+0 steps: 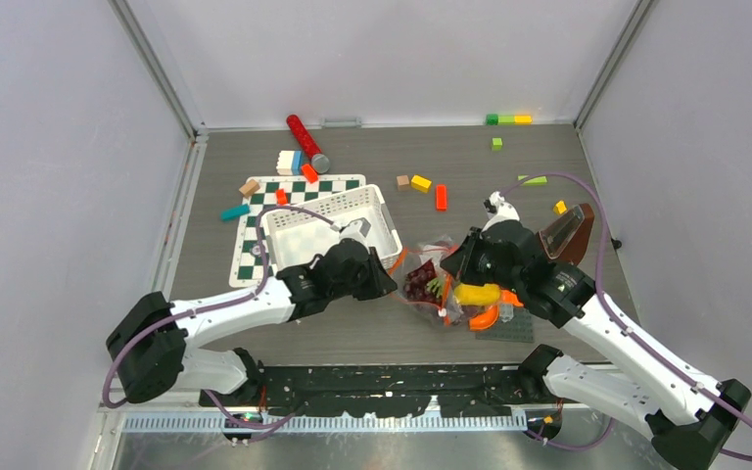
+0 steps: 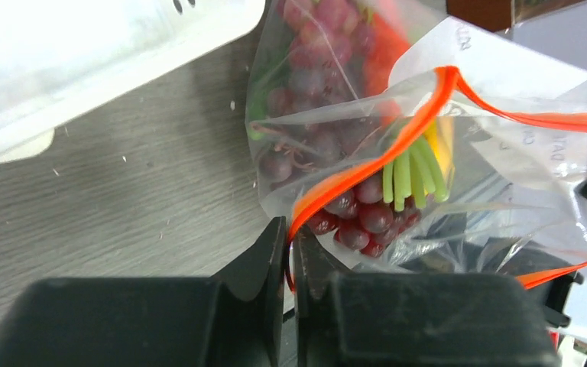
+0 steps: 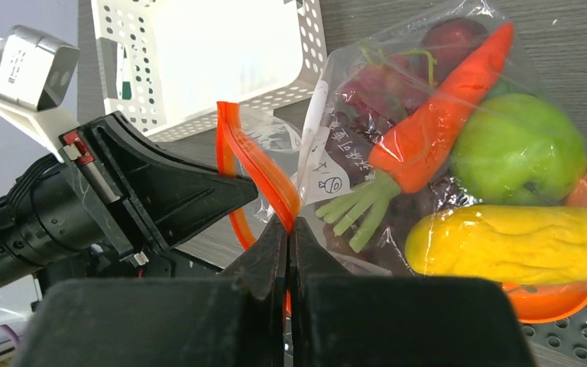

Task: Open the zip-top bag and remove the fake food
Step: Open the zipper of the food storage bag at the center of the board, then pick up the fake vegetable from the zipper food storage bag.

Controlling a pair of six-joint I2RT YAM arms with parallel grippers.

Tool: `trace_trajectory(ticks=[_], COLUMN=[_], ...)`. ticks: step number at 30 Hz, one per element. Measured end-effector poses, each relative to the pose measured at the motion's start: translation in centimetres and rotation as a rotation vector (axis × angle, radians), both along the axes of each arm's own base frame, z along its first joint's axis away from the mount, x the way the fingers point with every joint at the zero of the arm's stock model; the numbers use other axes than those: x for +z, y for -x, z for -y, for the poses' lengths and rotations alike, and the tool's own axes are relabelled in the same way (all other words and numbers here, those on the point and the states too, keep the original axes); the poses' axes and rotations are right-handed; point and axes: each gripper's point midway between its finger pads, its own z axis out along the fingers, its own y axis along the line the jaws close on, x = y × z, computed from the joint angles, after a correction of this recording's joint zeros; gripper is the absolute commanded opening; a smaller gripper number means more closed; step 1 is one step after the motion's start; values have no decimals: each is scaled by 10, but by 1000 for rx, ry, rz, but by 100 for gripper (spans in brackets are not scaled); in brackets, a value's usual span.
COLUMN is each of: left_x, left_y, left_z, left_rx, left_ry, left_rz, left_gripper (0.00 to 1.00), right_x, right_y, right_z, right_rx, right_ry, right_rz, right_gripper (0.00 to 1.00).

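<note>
The clear zip-top bag (image 1: 433, 257) lies between my two grippers, in front of the white basket. My left gripper (image 1: 389, 281) is shut on one side of the orange zip strip (image 2: 397, 145); the pinch shows in the left wrist view (image 2: 290, 238). My right gripper (image 1: 462, 262) is shut on the other side of the strip (image 3: 258, 164), seen in the right wrist view (image 3: 289, 229). The two strip sides stand apart, so the mouth gapes. Inside are purple grapes (image 2: 329, 145), an orange carrot (image 3: 436, 130), a green apple (image 3: 516, 145) and a yellow oblong piece (image 3: 516, 245).
The white slotted basket (image 1: 328, 230) stands on a checkered mat (image 1: 255, 245) just left of the bag. An orange curved piece (image 1: 485, 318) and a grey pegboard (image 1: 514, 330) lie under the bag's right end. Coloured blocks and a red cylinder (image 1: 305, 142) are scattered behind.
</note>
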Motion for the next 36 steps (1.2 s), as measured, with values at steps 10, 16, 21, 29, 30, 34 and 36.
trace_trajectory(ticks=[10,16,21,29,30,34,36], left_x=[19,77,84,27,20,8,6], left_y=[8,2,4,15,15,11,10], left_z=[-3,-6,4,55,59,65,67], left_rx=[-94,-93,-112,-192,-192,-172,-163], left_ry=[-68,-10,11,-38,-42,-42,-37], left_rz=[27,136,150,59,44,18,14], left_gripper=[54,40,29,25,25,25,24], right_x=[5,3,3,4,4,5,5], right_y=[5,6,8,11,11,12,12], right_z=[-3,-7,-9,-12,-13,-14,-14], right_rx=[76,104,116,139,140,146,147], right_ry=[41,49,42,28,27,23,22], right_rz=[4,-6,-11,-18,-19,-21,-21], right_gripper=[0,0,0,0,0,0,0])
